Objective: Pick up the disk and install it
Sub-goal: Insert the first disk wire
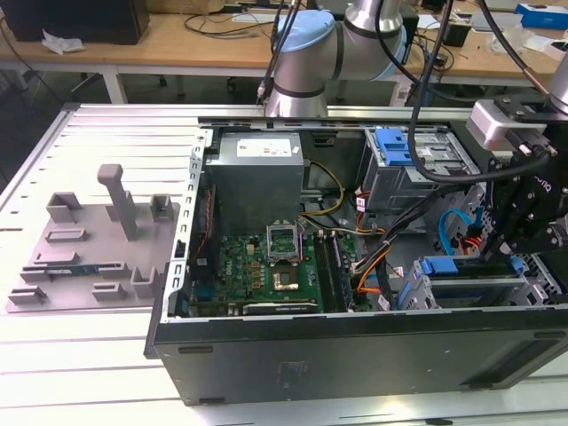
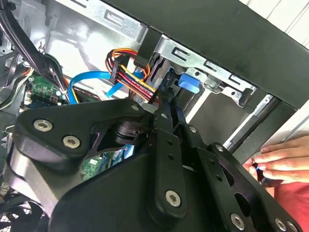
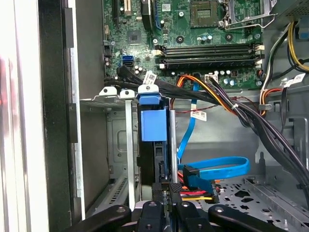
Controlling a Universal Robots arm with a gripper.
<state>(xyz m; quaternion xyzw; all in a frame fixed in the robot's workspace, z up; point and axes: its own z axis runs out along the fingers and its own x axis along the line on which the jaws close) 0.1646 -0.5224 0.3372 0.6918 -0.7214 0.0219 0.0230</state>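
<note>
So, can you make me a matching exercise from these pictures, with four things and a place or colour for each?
Things:
1. power-supply box
2. flat data cable
3. hand
4. plastic fixture tray

Descriptions:
a. on the table outside the case, at the exterior view's left
b. by the case's outer wall, outside it
c. grey metal, inside the case
d. bright blue, curved, inside the case

Pairs: 1-c, 2-d, 3-b, 4-a
</note>
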